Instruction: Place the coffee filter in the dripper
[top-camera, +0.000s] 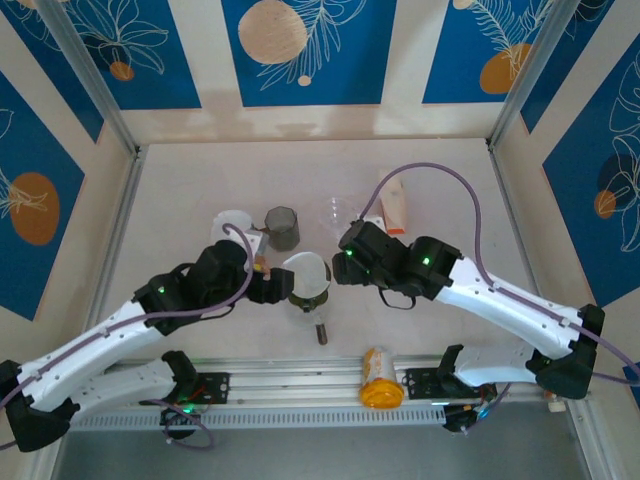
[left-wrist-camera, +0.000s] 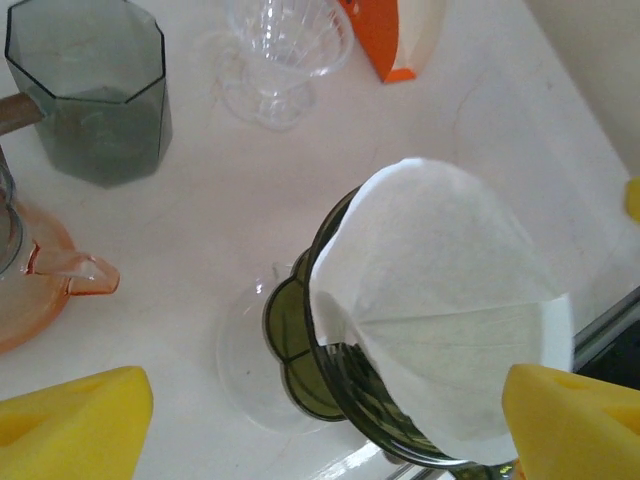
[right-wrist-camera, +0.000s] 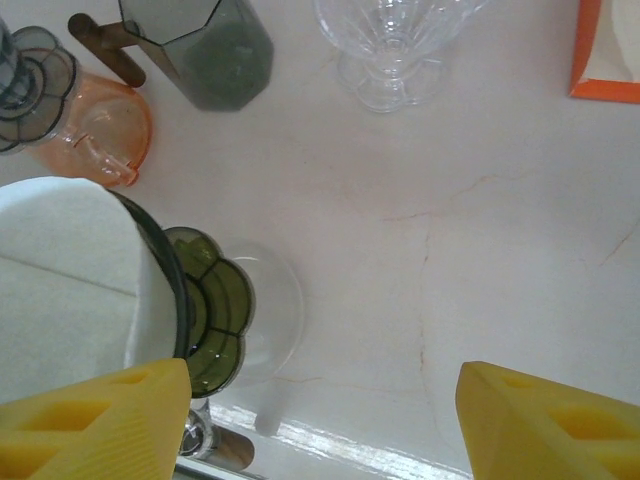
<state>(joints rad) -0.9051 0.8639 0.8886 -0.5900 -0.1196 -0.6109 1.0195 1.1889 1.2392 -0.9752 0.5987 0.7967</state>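
seeing the coffee filter (left-wrist-camera: 440, 300) sitting inside the green dripper (left-wrist-camera: 290, 330) on my feed, left gripper (left-wrist-camera: 325, 390) spread wide open and right gripper (right-wrist-camera: 320, 380) partly open.

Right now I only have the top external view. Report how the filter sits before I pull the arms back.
Observer: Left wrist view: the filter is opened into a cone inside the green dripper, its paper rising well above the rim.
Operator: Check the left gripper.
Observer: The left gripper is open, fingers wide apart.
Operator: Now the right.
Observer: Right wrist view: the right gripper is open, bare table between its fingers.
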